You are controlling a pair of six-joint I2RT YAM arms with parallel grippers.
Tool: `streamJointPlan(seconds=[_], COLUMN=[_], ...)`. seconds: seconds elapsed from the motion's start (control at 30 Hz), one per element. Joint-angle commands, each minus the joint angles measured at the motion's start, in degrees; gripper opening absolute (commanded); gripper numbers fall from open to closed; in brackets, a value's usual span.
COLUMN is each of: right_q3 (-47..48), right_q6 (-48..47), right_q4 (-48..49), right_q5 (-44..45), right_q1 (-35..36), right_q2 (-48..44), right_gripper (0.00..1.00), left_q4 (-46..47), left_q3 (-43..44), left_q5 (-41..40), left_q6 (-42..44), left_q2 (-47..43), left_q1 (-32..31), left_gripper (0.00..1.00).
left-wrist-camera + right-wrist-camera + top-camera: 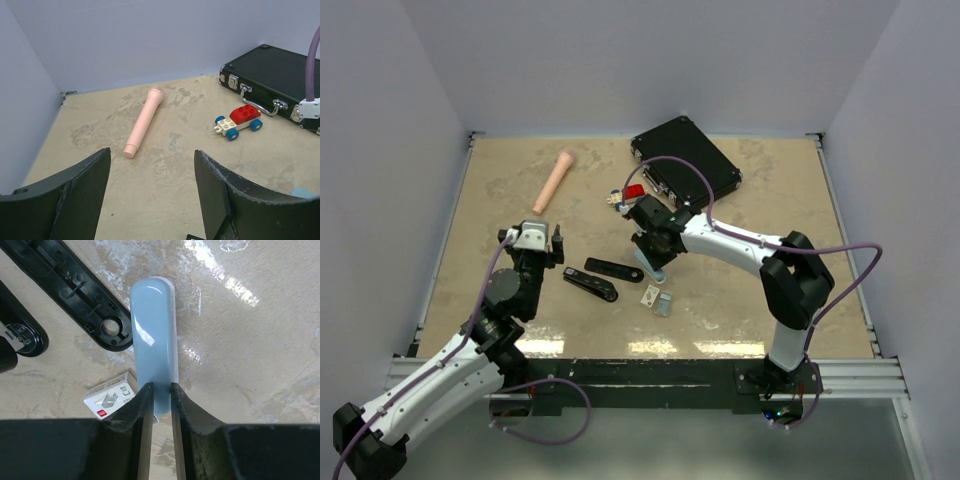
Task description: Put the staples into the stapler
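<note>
Right gripper [160, 387]: fingers nearly shut above the near end of a pale blue bar, low over the table.
Pale blue bar [152, 330]: rounded, glossy and oblong; it points away from the wrist camera, and whether its far end rests on the table cannot be told.
White box [111, 399]: small cardboard box with a red mark, flat on the table, just beside the bar's near end.
Staples [665, 303]: small grey strip lying on the table just beside the white box, on the near side of the right gripper; not held.
Stapler [616, 269]: black, seen as two long parts side by side, left of the bar; one shows its underside with a round hole. Whether the parts are joined cannot be told.
Left gripper [150, 200]: fingers spread wide apart, holding nothing, left of the stapler.
Toy car [240, 120]: red and white bricks, blue wheels, near the case.
Black case [270, 75]: closed, metal latches and handle, at the far right.
Pink cylinder [144, 122]: lying flat, far left.
Table [500, 200]: beige, mottled.
</note>
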Motion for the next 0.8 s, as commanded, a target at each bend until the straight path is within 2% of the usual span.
streamJointPlan(seconds=[0.0, 0.33, 0.57, 0.67, 0.7, 0.77], right_q3=[-1.82, -7.97, -3.77, 0.27, 1.24, 3.88], right_q6=[0.18, 1.32, 1.06, 1.14, 1.14, 1.23], right_q4=[1.56, 4.81, 2.89, 0.95, 0.43, -0.46], right_q5=[-0.62, -2.2, -2.03, -1.15, -0.8, 0.08], right_q1=[0.46, 0.37, 0.37, 0.28, 0.37, 0.37], right_q2=[2.41, 4.43, 1.71, -0.57, -1.1, -2.16], right_gripper=[0.21, 0.21, 0.23, 0.36, 0.45, 0.54], left_q4=[1.92, 1.83, 1.83, 1.83, 1.83, 1.83], left_q3=[0.32, 0.41, 0.41, 0.41, 0.5, 0.41], left_q5=[0.78, 1.04, 1.22, 1.13, 1.13, 1.13], left_q6=[0.83, 0.91, 0.74, 0.65, 0.74, 0.65], left_q2=[0.15, 0.41, 0.24, 0.06, -0.02, -0.02], left_q1=[0.41, 0.5, 0.68, 0.68, 0.68, 0.76], left_gripper=[0.72, 0.72, 0.72, 0.72, 0.72, 0.72])
